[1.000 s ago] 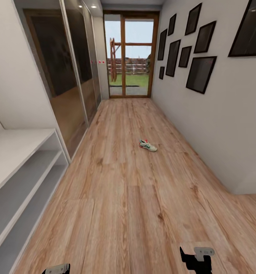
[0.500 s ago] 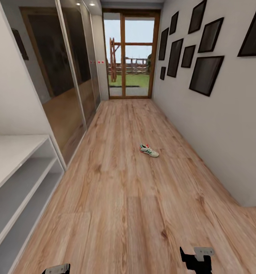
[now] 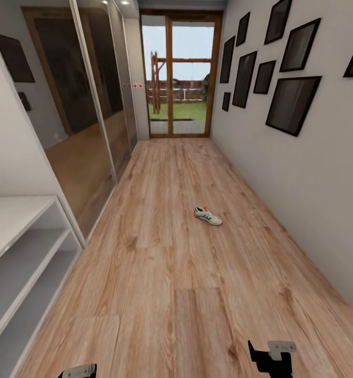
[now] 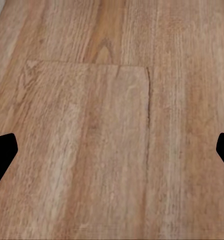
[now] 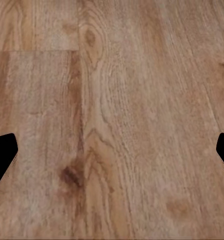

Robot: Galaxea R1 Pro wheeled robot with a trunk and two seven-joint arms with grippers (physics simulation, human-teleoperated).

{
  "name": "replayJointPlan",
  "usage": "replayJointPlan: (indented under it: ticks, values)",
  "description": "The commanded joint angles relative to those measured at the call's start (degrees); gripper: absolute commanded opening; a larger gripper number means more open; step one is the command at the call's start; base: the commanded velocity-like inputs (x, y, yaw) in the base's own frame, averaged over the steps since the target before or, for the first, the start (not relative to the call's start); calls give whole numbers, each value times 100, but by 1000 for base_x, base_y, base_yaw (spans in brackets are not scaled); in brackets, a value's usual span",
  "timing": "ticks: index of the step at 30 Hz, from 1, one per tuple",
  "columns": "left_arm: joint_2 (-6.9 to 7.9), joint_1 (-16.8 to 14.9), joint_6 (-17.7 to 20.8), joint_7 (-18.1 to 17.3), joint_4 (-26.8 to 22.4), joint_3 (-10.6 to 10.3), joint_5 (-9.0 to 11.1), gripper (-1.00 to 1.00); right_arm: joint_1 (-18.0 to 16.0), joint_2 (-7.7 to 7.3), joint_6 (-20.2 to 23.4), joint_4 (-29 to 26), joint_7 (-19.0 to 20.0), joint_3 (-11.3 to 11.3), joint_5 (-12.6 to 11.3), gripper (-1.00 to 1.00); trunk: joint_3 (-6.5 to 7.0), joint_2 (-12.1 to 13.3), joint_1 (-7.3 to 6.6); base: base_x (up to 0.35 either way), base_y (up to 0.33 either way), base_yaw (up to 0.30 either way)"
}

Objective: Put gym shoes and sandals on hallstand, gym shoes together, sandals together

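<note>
Corridor floor, gym shoe well ahead of right claw (spread wide, empty).

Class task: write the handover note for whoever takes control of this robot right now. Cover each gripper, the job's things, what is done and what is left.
Left gripper: open, empty, over bare corridor floor.
Right gripper: open, empty, also over floor.
One gym shoe lies on the floor ahead, slightly right of centre, towards the glass door.
White shelf unit at near left; visible shelves hold no shoes.
Done: nothing confirmed on the rack.
Left: fetch that shoe, find its mate and both sandals, place them in pairs.
</note>
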Motion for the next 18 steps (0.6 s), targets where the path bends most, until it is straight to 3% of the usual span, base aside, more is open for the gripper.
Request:
replayJointPlan:
  ticks: [1,18]
  values:
    - [-1,-4,-19,2,5,14,-16,100,-3,-1,-20,5,19,-49,37,100,-5,-2,3,338,0,0]
    - [-1,-4,-19,2,5,19,-8,100,-3,-1,-18,5,12,-49,37,100,-5,-2,3,338,0,0]
